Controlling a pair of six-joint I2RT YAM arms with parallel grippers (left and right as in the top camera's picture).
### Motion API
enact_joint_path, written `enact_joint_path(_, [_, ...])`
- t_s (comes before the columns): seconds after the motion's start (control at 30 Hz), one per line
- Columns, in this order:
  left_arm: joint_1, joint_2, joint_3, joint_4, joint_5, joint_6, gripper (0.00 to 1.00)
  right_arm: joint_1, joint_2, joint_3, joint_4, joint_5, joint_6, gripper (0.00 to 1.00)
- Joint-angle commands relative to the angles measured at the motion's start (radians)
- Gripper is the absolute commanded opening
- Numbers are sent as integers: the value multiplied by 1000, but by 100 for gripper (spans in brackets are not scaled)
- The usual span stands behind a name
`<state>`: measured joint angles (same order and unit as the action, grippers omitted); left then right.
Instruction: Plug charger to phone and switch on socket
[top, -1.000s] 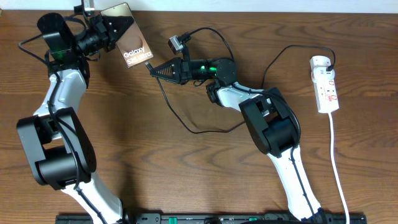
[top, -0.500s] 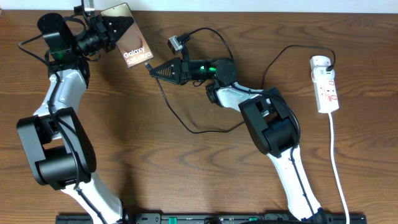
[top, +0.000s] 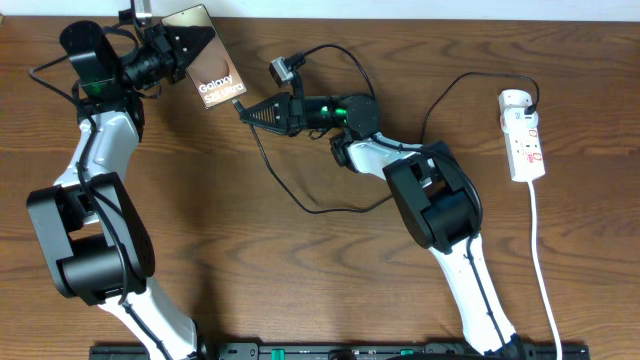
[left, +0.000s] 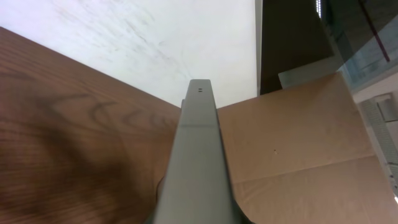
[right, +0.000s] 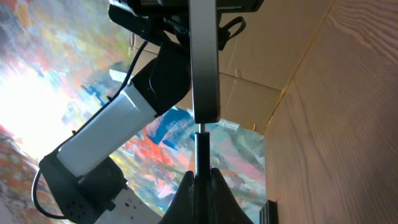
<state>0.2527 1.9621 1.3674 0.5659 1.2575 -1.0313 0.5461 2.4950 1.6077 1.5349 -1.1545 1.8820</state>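
- The phone (top: 212, 72), a bronze-brown slab with white "Galaxy" lettering facing up, is held off the bench (top: 300, 290) by the left jaws, which are clamped shut on its upper left end.
- In the left wrist view the phone (left: 198, 162) shows edge-on as a narrow grey strip running away from the camera.
- The charger (top: 290, 190) has its small black plug tip (top: 238, 104) at the phone's lower right end. The right jaws are closed tight on that tip and point straight at the phone.
- In the right wrist view the plug tip (right: 200, 152) stands up from between the closed jaws, and its thin metal end meets the end edge of the phone (right: 204, 56). Whether it is fully seated cannot be told.
- From the phone's lower end the black cable drops away in a loose loop on the bench, passes under the right arm (top: 430, 200) and rises again further right of the phone.
- The socket (top: 524, 135), a narrow white power strip with red switch marks, lies flat well to the right of the phone. A black lead enters its top end.
- A white cord (top: 540, 260) trails from the strip's lower end, away from the phone.
- The switch positions are too small to make out.
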Motion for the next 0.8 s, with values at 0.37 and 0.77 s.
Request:
enact_joint_path(0.37, [-28,-3,2,11,-13,5,7,11,-21,21,40,20,10,1])
enact_joint_path(0.77, [-29,-3,2,11,-12,1,7,11,-21,21,40,20,10,1])
